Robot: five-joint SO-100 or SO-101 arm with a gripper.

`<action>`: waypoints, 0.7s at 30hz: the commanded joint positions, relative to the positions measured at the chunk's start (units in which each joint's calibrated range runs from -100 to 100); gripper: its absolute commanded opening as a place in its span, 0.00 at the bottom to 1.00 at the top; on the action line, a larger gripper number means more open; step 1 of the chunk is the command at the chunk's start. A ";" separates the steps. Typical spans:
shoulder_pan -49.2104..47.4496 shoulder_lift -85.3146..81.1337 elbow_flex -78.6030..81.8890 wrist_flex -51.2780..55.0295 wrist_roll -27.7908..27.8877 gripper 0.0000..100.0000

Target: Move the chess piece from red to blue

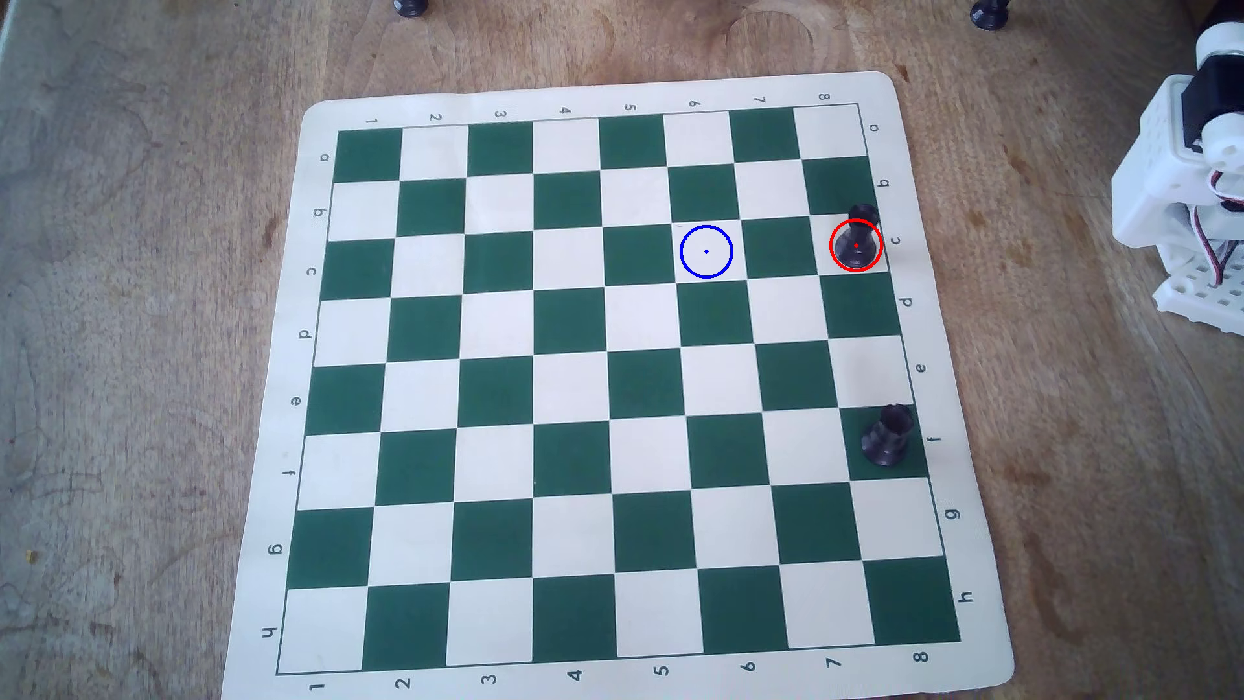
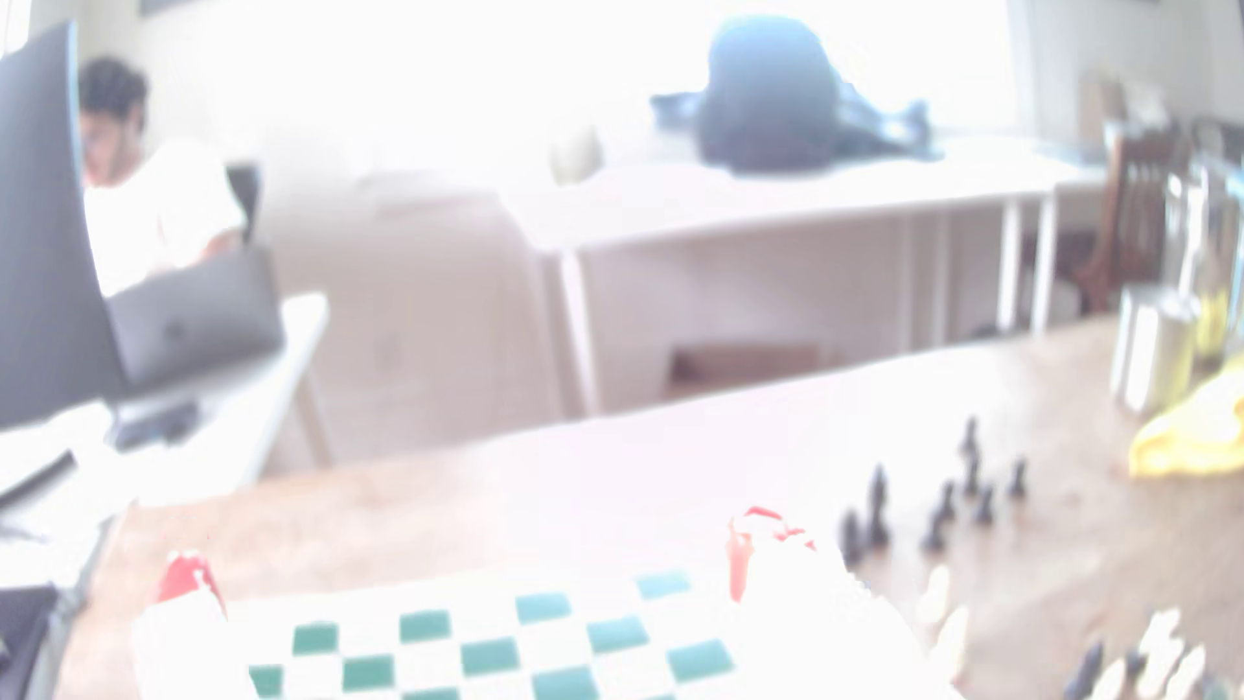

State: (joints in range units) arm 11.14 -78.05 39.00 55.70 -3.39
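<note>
In the overhead view the chess piece (image 1: 859,229), a small black pawn, stands on the red circle (image 1: 832,250) on a white square at the board's right edge. The blue circle (image 1: 681,256) lies two squares to the left on another white square, with nothing on it. My gripper does not show in the overhead view. In the blurred, overexposed wrist view my gripper (image 2: 464,572) is open, its two orange-red fingertips (image 2: 183,577) wide apart above the near edge of the board. The pawn and both circles do not show there.
A stockier black piece (image 1: 888,437) stands on a green square three rows below the pawn. The arm's white base (image 1: 1185,202) sits right of the green-and-white board (image 1: 283,377). Two black pieces (image 1: 988,13) stand beyond its top edge. Several spare pieces (image 2: 942,511) stand on the wooden table.
</note>
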 commanded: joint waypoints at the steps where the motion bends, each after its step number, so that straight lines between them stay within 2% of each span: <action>1: -2.26 7.25 -7.27 11.62 -1.51 0.41; 4: -4.06 10.56 -7.99 16.46 -2.25 0.38; 8: -5.07 13.28 -7.17 17.36 -3.66 0.35; 13: -5.46 19.13 -7.54 21.37 -2.64 0.33; 21: -6.09 27.20 -7.17 22.19 -2.30 0.36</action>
State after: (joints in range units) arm 5.68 -52.16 34.84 76.97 -5.98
